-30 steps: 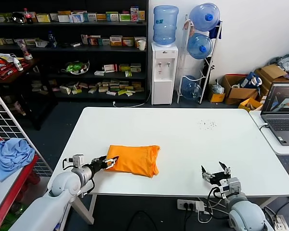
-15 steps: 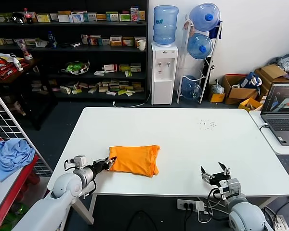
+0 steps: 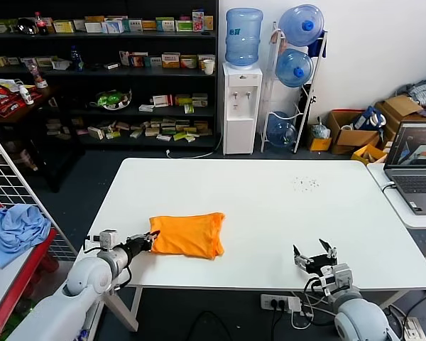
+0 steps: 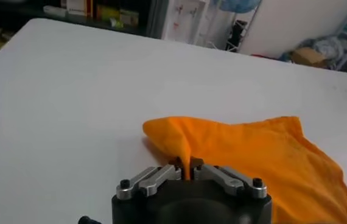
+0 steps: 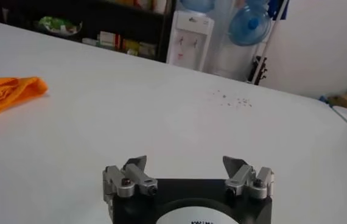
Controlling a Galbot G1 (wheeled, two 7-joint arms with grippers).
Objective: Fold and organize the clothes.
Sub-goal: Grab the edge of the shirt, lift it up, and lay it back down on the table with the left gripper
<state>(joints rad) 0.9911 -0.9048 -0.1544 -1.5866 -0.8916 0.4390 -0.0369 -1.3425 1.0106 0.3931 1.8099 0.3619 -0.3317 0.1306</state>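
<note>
Left wrist view, left gripper (image 4: 185, 167) pinching orange T-shirt (image 4: 259, 152) corner

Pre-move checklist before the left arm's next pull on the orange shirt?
1. Left gripper pinching an edge of the folded bright orange cotton T-shirt: ok, fabric pinched between the closed fingers.
2. Shirt fully on the white table: ok, near the front left edge.
3. Shirt folded into a compact bundle: ok, roughly rectangular, edges uneven.
4. Right gripper away from the shirt: ok, open and empty at the front right edge.
5. Lettering side placement: cannot tell, no print visible.
</note>
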